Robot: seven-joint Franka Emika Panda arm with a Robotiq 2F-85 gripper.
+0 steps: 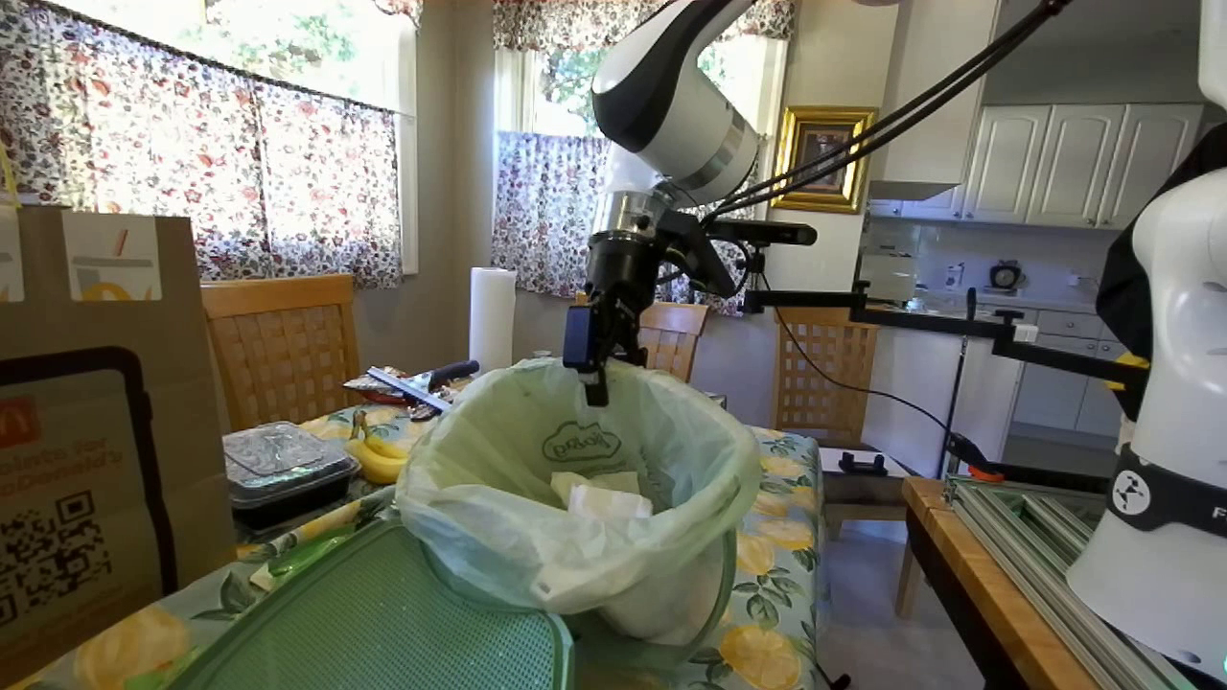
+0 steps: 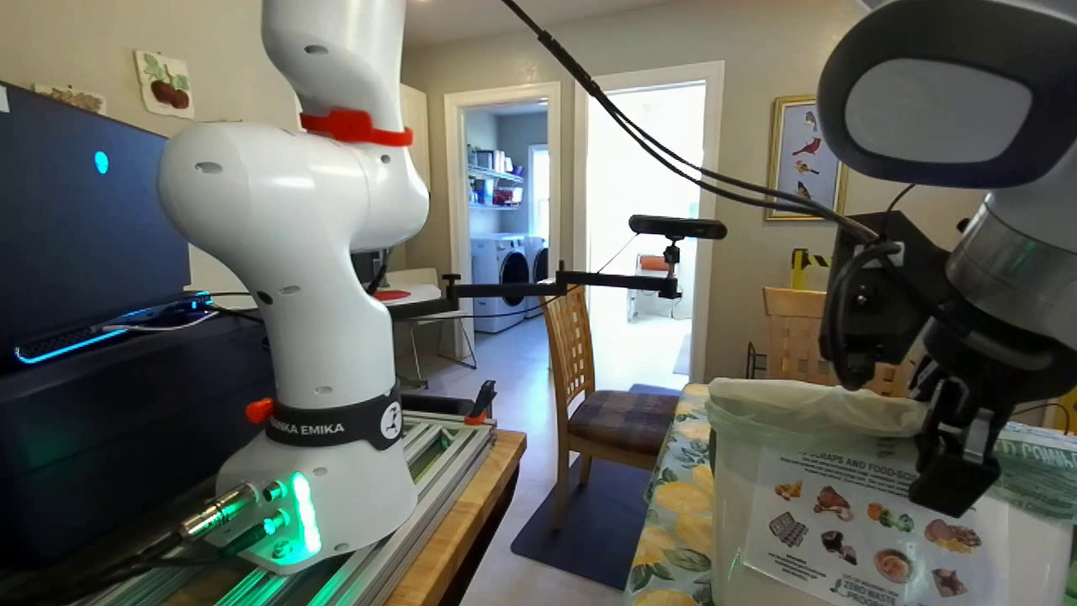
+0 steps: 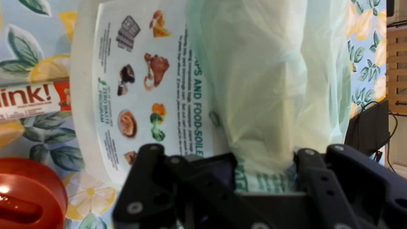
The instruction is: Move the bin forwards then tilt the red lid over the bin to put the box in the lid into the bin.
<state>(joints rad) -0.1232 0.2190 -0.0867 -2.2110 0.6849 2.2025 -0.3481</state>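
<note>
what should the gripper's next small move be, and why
Perhaps slide the bin slightly forwards: the gripper appears shut on its lined rim, with the liner showing between its fingers in the wrist view. The red lid sits apart on the tablecloth, so tilting it likely comes after.

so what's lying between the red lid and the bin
Just the lemon-print tablecloth: in the wrist view it shows as a strip between the red lid and the side wall of the bin.

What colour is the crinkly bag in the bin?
The bag is pale green, whiter where it folds over. It shows best in an exterior view.
</note>
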